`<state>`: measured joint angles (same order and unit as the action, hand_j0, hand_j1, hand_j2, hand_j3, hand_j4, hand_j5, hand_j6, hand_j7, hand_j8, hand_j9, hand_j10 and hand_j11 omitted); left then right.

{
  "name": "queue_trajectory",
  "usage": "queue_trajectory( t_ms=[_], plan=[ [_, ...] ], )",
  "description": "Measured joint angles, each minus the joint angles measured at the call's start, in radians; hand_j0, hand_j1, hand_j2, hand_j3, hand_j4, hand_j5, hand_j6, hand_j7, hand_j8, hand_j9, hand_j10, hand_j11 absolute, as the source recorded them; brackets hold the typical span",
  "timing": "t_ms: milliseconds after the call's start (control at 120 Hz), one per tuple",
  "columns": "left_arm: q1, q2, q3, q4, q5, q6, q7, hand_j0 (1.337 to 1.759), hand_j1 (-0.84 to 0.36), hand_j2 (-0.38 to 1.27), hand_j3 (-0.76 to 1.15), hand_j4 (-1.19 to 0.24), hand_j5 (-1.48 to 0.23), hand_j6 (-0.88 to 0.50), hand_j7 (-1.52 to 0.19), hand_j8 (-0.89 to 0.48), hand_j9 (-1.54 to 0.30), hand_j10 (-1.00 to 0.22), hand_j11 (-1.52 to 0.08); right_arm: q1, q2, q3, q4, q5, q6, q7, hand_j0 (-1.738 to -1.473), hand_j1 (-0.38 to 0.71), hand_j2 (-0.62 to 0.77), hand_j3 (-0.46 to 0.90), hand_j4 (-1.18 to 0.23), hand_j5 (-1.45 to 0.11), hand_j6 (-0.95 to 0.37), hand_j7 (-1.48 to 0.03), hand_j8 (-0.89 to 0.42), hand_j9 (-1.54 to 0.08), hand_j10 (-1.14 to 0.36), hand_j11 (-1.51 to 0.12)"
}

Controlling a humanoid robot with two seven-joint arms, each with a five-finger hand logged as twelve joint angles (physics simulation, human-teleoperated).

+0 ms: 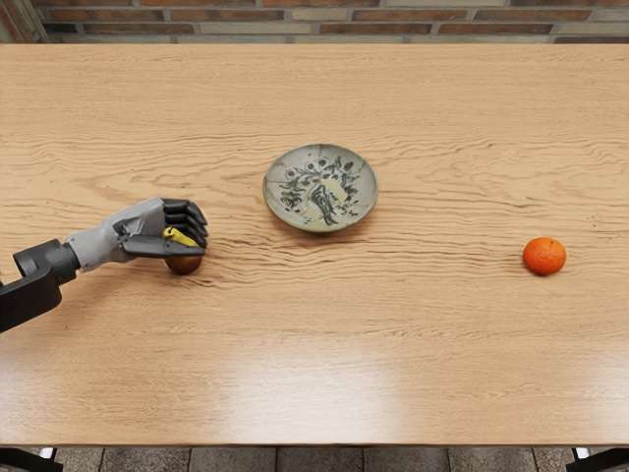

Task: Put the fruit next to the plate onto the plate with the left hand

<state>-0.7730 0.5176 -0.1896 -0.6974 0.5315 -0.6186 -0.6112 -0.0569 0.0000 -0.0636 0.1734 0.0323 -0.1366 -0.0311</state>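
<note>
At the left of the frame the left hand (162,232) has its dark fingers curled down over a brown fruit (184,265), clasping its top while it sits on the desk (393,344). The patterned plate (366,173) lies to the upper right of them, apart. An orange (543,256) rests far right.
</note>
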Motion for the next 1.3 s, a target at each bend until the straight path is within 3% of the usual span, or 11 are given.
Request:
queue_trajectory(
  t_ms=[233, 500, 750, 1033, 1300],
  plan=[
    [0.0, 0.003, 0.004, -0.003, -0.001, -0.005, 0.0, 1.651, -0.45, 0.06, 0.0, -0.76, -1.06, -0.76, -1.06, -0.76, -1.07, -0.45, -1.05, 0.0, 0.0, 0.0, 0.0, 0.0, 0.0, 0.0, -1.658, -0.31, -0.01, 0.0, -0.03, -0.04, -0.03, -0.04, -0.03, -0.04, -0.03, -0.04],
    [-0.001, 0.004, 0.008, -0.005, 0.004, -0.004, -0.001, 1.645, -0.51, 0.04, 0.0, -0.8, -1.18, -0.8, -1.19, -0.72, -1.2, -0.42, -1.17, 0.0, 0.0, 0.0, 0.0, 0.0, 0.0, 0.0, -1.658, -0.31, -0.01, 0.0, -0.03, -0.04, -0.03, -0.04, -0.03, -0.04, -0.03, -0.04],
    [-0.023, 0.007, 0.017, -0.014, 0.026, 0.007, -0.002, 1.634, -0.63, 0.14, 0.0, -0.82, -1.2, -0.82, -1.21, -0.78, -1.24, -0.52, -1.23, 0.0, 0.0, 0.0, 0.0, 0.0, 0.0, 0.0, -1.658, -0.31, -0.01, 0.0, -0.03, -0.04, -0.03, -0.04, -0.03, -0.04, -0.03, -0.04],
    [-0.119, 0.001, 0.022, -0.054, 0.031, 0.011, -0.002, 1.633, -0.64, 0.19, 0.0, -0.83, -1.21, -0.83, -1.21, -0.79, -1.22, -0.54, -1.23, 0.0, 0.0, 0.0, 0.0, 0.0, 0.0, 0.0, -1.658, -0.31, -0.01, 0.0, -0.03, -0.04, -0.03, -0.04, -0.03, -0.04, -0.03, -0.04],
    [-0.247, -0.056, 0.021, -0.055, 0.021, 0.013, -0.001, 1.637, -0.61, 0.19, 0.0, -0.85, -1.17, -0.85, -1.17, -0.82, -1.2, -0.68, -1.21, 0.0, 0.0, 0.0, 0.0, 0.0, 0.0, 0.0, -1.658, -0.31, -0.01, 0.0, -0.03, -0.04, -0.03, -0.04, -0.03, -0.04, -0.03, -0.04]
  ],
)
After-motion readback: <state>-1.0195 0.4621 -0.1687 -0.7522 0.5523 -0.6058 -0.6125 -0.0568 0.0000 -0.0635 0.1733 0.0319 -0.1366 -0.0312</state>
